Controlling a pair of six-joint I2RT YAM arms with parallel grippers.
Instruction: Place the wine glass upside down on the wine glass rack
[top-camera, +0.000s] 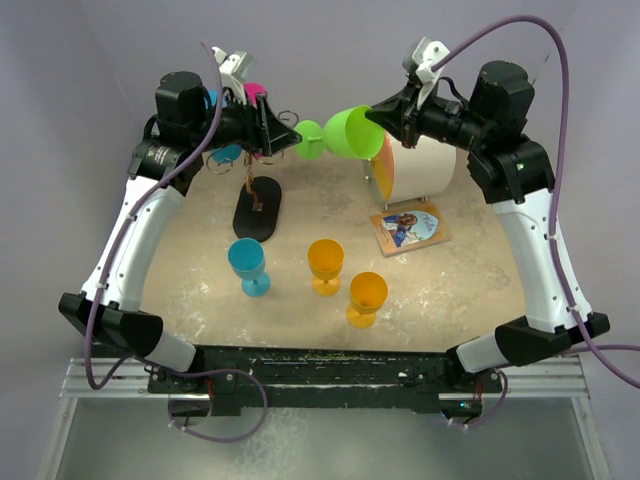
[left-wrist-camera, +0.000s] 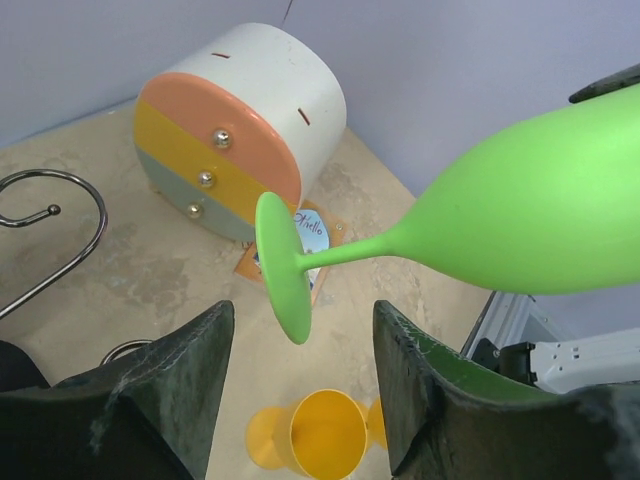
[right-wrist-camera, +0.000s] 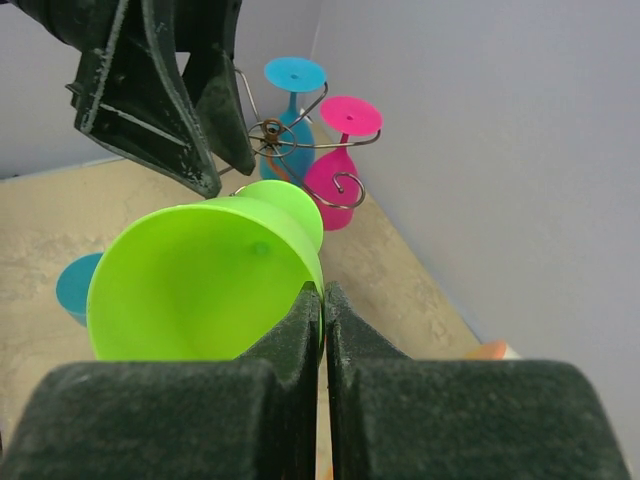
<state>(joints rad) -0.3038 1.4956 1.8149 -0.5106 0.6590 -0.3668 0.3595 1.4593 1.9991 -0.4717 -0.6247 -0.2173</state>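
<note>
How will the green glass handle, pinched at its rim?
Probably light, stiff plastic: the green glass looks opaque, matte. Held sideways by one wall in the right tool, it may pivot. Wide bowl, thin stem: likely tippy.

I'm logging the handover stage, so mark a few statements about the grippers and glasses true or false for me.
1. The right gripper pinches the green wine glass by its bowl rim. True.
2. The left gripper is shut on that glass's stem. False: it is open, its fingers apart on either side of the foot.
3. A pink glass and a hung blue glass hang upside down on the wine glass rack. True.
4. On the table, the standing blue glass, the left yellow glass and the right yellow glass lie on their sides. False: all three stand upright.
</note>
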